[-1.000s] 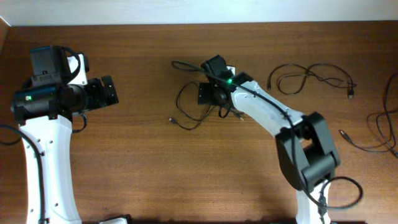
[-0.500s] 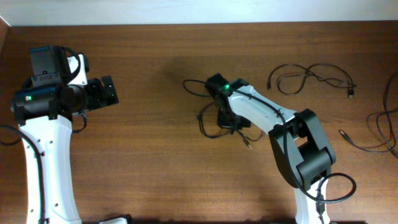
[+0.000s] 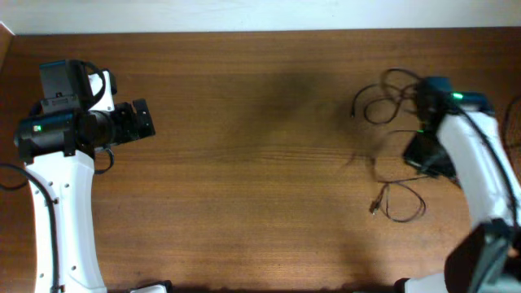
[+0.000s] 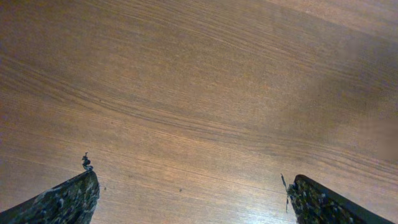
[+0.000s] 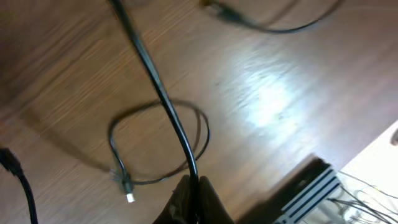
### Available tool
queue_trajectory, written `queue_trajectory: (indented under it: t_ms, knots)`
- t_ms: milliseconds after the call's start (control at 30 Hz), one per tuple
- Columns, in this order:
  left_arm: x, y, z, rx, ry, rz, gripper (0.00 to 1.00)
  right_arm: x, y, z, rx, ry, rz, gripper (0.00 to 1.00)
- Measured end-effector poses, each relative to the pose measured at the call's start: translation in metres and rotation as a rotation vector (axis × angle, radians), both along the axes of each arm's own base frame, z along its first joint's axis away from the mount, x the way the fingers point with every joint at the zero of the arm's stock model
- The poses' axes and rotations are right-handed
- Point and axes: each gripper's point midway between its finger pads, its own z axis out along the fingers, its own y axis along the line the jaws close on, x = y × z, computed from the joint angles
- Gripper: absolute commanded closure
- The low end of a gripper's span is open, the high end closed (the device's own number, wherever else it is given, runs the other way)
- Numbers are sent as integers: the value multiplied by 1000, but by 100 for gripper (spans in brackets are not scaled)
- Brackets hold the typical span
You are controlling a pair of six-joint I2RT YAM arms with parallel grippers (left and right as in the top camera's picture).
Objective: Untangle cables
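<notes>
Tabletop [image 3: 244,163]: brown wood grain, bare across the middle.

Left arm [image 3: 57,187]: white links, stands at the left edge, well apart from all cords. Left gripper [image 4: 189,196]: jaws spread wide, only wood grain between the two tips.

Right arm [image 3: 476,175]: reaches up along the right side. Right gripper [image 5: 191,186]: fingers pinched together on one strand.

Cables [image 3: 423,207]: thin, black, glossy cords, all on the right side of the table. Held strand [image 5: 158,93] runs taut from the fingers toward the upper left of the wrist view and crosses above a loose loop [image 5: 155,140] lying flat on the wood. Cannot tell whether strand and loop are one cord; the view is blurred. Further loops [image 3: 376,120] lie near the far edge beside the right arm's wrist.

Plug [image 5: 129,196]: small, pale-tipped, at the loop's free end.
</notes>
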Motion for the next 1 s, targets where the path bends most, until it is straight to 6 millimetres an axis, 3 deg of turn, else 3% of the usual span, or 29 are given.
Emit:
queue_trajectory:
  t_ms: [67, 100, 133, 200, 233, 267, 300, 433, 500, 533, 567, 633, 700, 767, 800, 933, 1000]
  knots:
    - [0, 1, 0, 0, 0, 2, 1, -36, -44, -28, 40, 22, -148, 96]
    - [0, 0, 0, -1, 3, 1, 1, -44, -46, -47, 118, 21, -185, 96]
    - [0, 1, 0, 0, 1, 2, 1, -42, -35, -60, 201, -4, -184, 96]
    - [0, 0, 0, -1, 1, 1, 1, -27, -17, -66, 277, -47, -119, 96]
    - [0, 1, 0, 0, 1, 2, 1, -20, -5, -66, 299, -56, -65, 83]
    - [0, 0, 0, -1, 1, 1, 1, -16, 4, -66, 308, -59, -19, 50]
    - [0, 0, 0, -1, 1, 1, 1, -15, 8, -66, 313, -60, -7, 1]
    - [0, 0, 0, 0, 1, 1, 1, -22, -4, -64, 310, -47, -46, 2]
    - [0, 0, 0, 0, 0, 1, 1, -21, -9, -41, 303, -71, -60, 2]
    - [0, 0, 0, -1, 1, 1, 1, -18, -7, -18, 296, -135, -43, 2]
    - [0, 0, 0, -1, 1, 1, 1, -21, 4, -1, 311, -173, -17, 1]
    - [0, 0, 0, -1, 2, 1, 1, -38, 28, 2, 392, -107, 40, 1]
    - [0, 0, 0, 0, 1, 1, 1, -40, 41, 8, 446, -128, 87, 1]
    - [0, 0, 0, -1, 1, 1, 1, -55, 52, 45, 435, -275, 141, 2]
    - [0, 1, 0, 0, 0, 1, 1, -74, 59, 68, 417, -366, 166, 2]
    - [0, 0, 0, 0, 0, 1, 1, -101, 67, 101, 366, -539, 205, 2]
    - [0, 0, 0, 0, 1, 1, 1, -101, 67, 101, 367, -540, 201, 2]
